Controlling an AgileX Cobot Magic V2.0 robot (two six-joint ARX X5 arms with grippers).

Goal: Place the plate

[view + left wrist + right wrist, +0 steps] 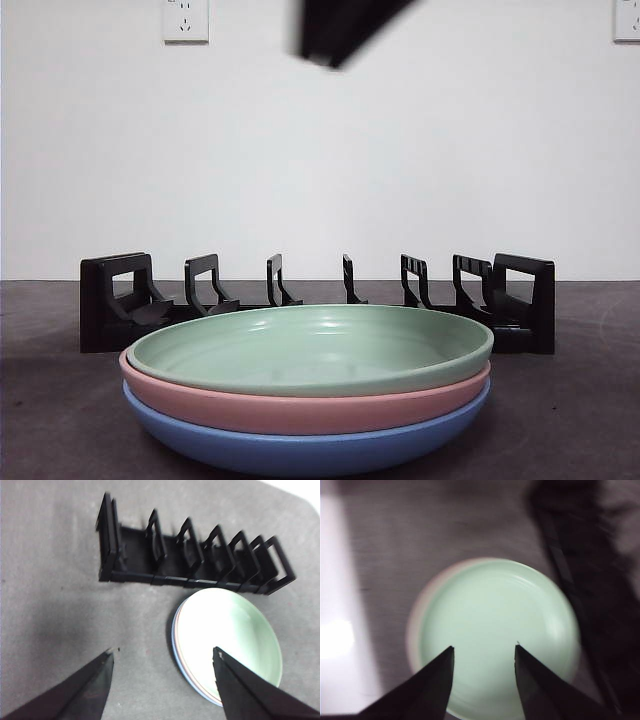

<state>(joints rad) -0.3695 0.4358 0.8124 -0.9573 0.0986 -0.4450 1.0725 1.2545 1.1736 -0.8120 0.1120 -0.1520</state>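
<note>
Stacking: 3 plates point(310, 400) | 1 rack point(318, 300) | 2 grippers open

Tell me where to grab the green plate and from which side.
Grip the green plate by its rim, coming down from above at the edge. It lies flat on top of the pink plate and blue plate, so only its raised, flared lip offers a pinch. The right tool, open above it, seems better placed; the rack stands behind.
</note>
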